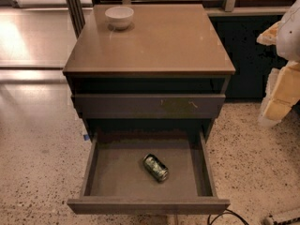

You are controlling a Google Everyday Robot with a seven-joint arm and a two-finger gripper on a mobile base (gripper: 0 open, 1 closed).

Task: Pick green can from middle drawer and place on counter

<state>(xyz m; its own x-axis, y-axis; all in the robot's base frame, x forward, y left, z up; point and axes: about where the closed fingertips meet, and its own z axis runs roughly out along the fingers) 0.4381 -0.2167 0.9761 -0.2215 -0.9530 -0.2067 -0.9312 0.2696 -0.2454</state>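
The table [164, 46] is the glossy tan-brown top of a dark drawer cabinet, seen from the front and somewhat from above. A white bowl [119, 17] stands upright near the table's back-left corner; the rest of the top shows only reflections.

Below the table's front edge, the upper drawer front [140, 106] with pale scuff marks sits nearly closed. Beneath it the middle drawer [117, 177] is pulled well out past the front edge, its flat grey-brown floor open to view. The green can [155, 167] lies on its side on that floor, near the middle and slightly toward the right, set diagonally with one silver end toward the back-left. It touches none of the drawer's walls.

The gripper [282, 95] shows as pale cream shapes at the right, partly cut off, well beyond the table's right edge and well apart from the can. Whether it is open or closed cannot be told; nothing shows in its grasp.

The cabinet stands on a speckled floor [37, 139].
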